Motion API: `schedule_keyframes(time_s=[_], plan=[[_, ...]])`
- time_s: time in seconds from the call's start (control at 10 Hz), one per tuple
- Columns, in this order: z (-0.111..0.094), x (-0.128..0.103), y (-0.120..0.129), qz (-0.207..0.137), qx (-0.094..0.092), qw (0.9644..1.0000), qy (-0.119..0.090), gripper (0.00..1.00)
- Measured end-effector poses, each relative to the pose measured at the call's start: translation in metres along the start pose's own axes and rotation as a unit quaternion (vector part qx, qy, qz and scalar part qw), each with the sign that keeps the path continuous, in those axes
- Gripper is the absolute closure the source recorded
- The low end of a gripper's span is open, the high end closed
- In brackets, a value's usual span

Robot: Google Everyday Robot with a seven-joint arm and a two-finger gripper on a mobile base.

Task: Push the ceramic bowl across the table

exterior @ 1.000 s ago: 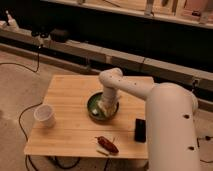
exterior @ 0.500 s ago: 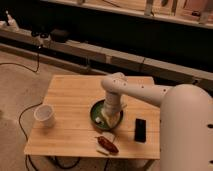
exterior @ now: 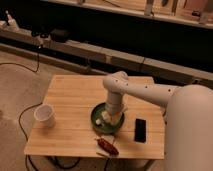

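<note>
On the bench point(exterior: 75, 95) we count one ceramic bowl point(exterior: 100, 121), one white cup point(exterior: 44, 115) at its nine o'clock, one black phone-like slab point(exterior: 140, 129) at three o'clock, and one red packet point(exterior: 107, 146) at six o'clock. No writing is legible to us. Our tool point(exterior: 111, 118) sits inside the bowl, near the bench's front edge; we cannot tell its state.

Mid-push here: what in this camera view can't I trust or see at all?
- Gripper: it sits down in the ceramic bowl, but the wrist covers its tip.
- The bowl's far rim: hidden behind the arm.
- The table, right edge: covered by the robot's body.
- The red object and the dark slab: too blurred to identify.
</note>
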Motion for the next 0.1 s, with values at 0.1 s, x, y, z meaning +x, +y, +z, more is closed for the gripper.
schedule_keyframes(time_s=[0.1], plan=[[-0.0002,0.0008,0.001,0.001,-0.001,1.0,0.001,0.97]])
